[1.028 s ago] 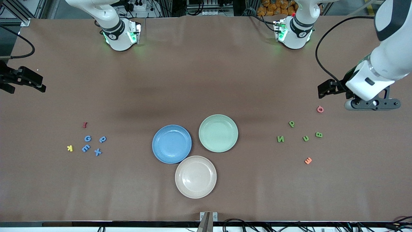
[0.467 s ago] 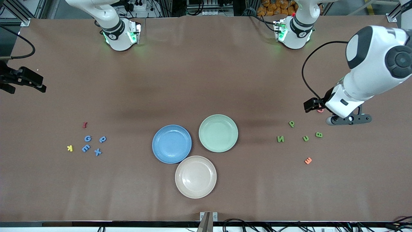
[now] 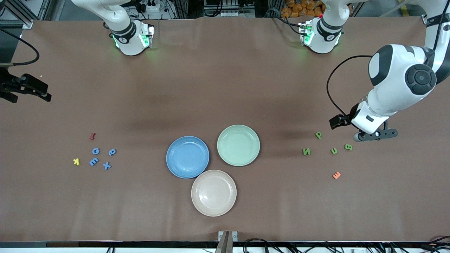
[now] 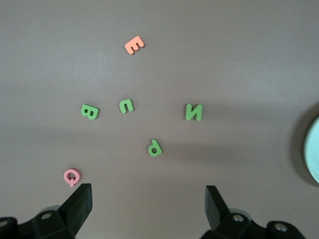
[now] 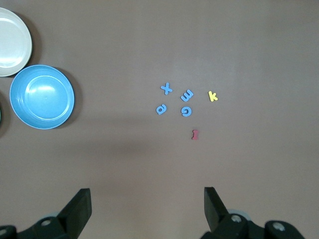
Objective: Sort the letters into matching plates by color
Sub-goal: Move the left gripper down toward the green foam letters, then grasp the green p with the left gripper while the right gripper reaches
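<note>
L arm reaches out from its base, elbow bent, wrist pitched down; left gripper [image 4: 147, 211] up in the air, jaws spread wide, nothing btwn them. R arm waits at its end of the table; right gripper [image 5: 147, 211] also wide open & empty.

Pink Q [image 4: 72, 176] hidden under left arm in front view; green plate [image 4: 314, 154] edge-cut in left wrist view.
</note>
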You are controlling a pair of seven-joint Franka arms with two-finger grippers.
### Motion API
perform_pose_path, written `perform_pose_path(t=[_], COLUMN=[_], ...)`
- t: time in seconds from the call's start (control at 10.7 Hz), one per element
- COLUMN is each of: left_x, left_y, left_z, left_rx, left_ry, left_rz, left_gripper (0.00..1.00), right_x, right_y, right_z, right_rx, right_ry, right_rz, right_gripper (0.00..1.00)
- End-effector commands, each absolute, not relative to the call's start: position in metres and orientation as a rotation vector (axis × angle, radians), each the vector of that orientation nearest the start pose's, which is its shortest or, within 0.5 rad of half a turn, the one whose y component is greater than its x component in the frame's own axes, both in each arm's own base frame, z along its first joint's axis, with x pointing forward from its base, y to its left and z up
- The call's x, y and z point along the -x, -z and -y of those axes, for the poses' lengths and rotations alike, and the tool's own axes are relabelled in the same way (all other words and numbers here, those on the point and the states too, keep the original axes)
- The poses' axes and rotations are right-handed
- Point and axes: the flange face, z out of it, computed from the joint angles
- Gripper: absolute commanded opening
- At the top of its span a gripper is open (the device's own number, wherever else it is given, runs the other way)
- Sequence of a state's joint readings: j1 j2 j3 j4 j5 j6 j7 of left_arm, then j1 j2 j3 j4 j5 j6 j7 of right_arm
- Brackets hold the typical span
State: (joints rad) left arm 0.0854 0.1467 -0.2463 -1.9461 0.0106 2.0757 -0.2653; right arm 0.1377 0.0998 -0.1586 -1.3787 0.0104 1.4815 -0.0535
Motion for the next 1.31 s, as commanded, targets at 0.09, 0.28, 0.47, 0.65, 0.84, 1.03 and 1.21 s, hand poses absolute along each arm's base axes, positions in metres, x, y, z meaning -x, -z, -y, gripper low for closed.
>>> perform_pose_path(t=[0.09,0.28,0.47,0.65,0.84,1.03,1.21], left_x=[-0.594,-0.601,-0.603,-0.598,-0.581,-0.559,-0.542], left_y=[-0.349,-0.323,-0.303,-0.282,-0.253,-0.228,-0.213], left_z=[0.075,0.075,0.073,0.069,0.072,0.070,0.069], left_rx=[3.089,3.080,3.092,3.097,3.104,3.118,3.108], left_ry=[-0.010,0.004,0.019,0.065,0.098,0.121,0.069], left_rz=[0.303,0.378,0.399,0.521,0.608,0.615,0.624], left_gripper=[1.00,1.00,1.00,1.00,1.00,1.00,1.00], right_x=[-0.582,-0.582,-0.582,-0.582,-0.586,-0.587,-0.588], right_y=[-0.651,-0.651,-0.651,-0.651,-0.647,-0.645,-0.644], right_z=[0.005,0.005,0.005,0.005,0.006,0.005,0.006], right_rx=[3.160,3.160,3.158,3.155,3.156,3.157,3.155], right_ry=[0.013,0.018,0.020,0.020,0.025,0.028,0.030], right_rz=[0.067,0.067,0.067,0.065,0.063,0.063,0.061], right_gripper=[1.00,1.00,1.00,1.00,1.00,1.00,1.00])
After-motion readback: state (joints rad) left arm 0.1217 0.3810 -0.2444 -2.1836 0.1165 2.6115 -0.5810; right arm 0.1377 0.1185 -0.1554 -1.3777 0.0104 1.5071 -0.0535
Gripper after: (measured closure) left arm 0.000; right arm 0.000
